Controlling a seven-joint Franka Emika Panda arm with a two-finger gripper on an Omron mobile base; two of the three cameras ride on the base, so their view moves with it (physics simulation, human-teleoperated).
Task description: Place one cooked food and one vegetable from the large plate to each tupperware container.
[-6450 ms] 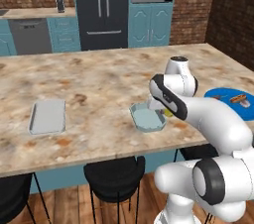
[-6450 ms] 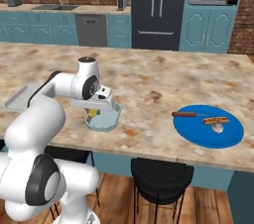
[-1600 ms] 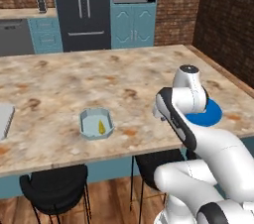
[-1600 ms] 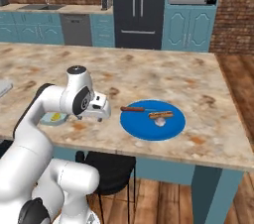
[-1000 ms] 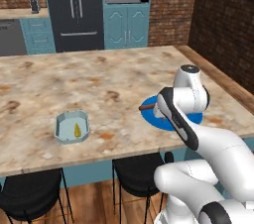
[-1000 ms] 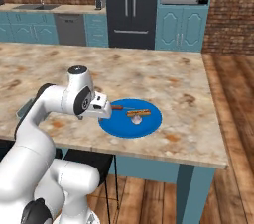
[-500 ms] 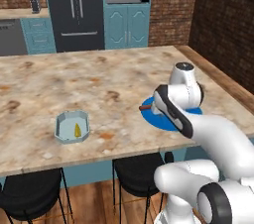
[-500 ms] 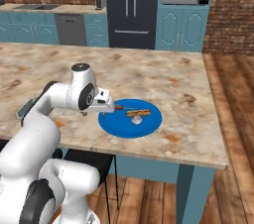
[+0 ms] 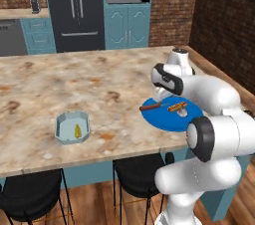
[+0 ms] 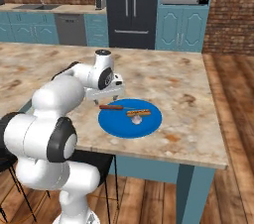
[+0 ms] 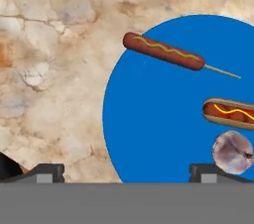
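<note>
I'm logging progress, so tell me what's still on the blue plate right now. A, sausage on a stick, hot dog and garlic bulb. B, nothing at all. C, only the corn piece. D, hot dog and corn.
A: the blue plate holds the sausage on a stick, the hot dog and the garlic bulb; the corn piece lies in the octagonal container.

Mottled beige stone tabletop [image 11: 54,44]; smooth matt blue plate [image 11: 163,119]; glossy red-brown sausage [image 11: 163,51] on thin stick.

No text, label or number can be read anywhere.
</note>
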